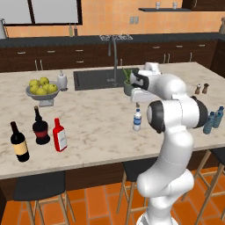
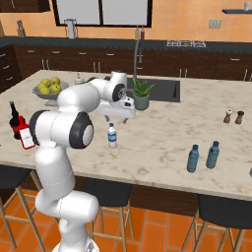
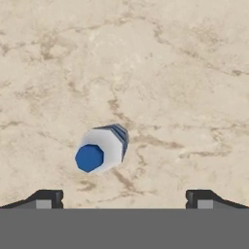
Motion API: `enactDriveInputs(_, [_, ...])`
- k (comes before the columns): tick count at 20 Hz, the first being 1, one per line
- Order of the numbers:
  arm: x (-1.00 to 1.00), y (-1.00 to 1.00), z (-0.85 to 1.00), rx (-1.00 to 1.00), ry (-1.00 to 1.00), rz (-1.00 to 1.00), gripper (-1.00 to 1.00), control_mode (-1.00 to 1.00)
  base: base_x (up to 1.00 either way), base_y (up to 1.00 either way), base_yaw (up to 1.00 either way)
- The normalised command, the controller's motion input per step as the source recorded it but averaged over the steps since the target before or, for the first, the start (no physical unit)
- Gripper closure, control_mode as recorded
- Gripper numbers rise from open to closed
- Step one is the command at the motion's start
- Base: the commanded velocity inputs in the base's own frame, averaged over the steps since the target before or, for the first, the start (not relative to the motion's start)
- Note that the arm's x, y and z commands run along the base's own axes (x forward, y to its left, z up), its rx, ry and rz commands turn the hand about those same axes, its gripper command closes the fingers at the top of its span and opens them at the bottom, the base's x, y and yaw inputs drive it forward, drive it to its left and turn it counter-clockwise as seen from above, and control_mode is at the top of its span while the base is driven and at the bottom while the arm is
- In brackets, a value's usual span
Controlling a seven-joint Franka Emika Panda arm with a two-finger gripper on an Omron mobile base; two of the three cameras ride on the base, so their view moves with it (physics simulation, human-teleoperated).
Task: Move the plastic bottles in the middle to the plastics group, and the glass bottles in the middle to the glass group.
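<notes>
From the left base camera I see the arm folded forward over the marble island (image 1: pixel 101 132), elbow high, the gripper (image 1: pixel 137 103) hanging directly above the whitish-clear bottle (image 1: pixel 137 120), apart from its cap. The red bottle (image 1: pixel 59 135) stands at the island's left end just beside the squat wine bottle (image 1: pixel 41 126), with the slim wine bottle (image 1: pixel 19 142) near them. Two blue water bottles (image 1: pixel 213 119) stand together at the right edge.

From the right base camera the forearm reaches out level from the shoulder, and the gripper (image 2: pixel 125 119) points down over the island (image 2: pixel 162 133), slightly right of and above the whitish-clear bottle (image 2: pixel 112 136). The red bottle (image 2: pixel 24 133) sits far left beside a dark wine bottle (image 2: pixel 14 119); the two blue water bottles (image 2: pixel 203 156) stand close together on the right.

Through the hand camera I look straight down on the whitish-clear bottle (image 3: pixel 101 148), blue cap uppermost, left of centre. The fingertips (image 3: pixel 46 198) are spread wide and hold nothing.
</notes>
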Motion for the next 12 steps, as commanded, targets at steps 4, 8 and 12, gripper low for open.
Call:
enactDriveInputs(4, [0.02,0.07,-0.12,-0.04,0.01,0.0,-1.0,-1.0,0.0,0.0,0.0])
enactDriveInputs(8, [0.0,0.2,-0.22,-0.08,0.03,0.0,-1.0,-1.0,0.0,0.0,0.0])
enactDriveInputs(12, [0.04,0.31,-0.25,-0.07,0.04,0.0,-1.0,-1.0,0.0,0.0,0.0])
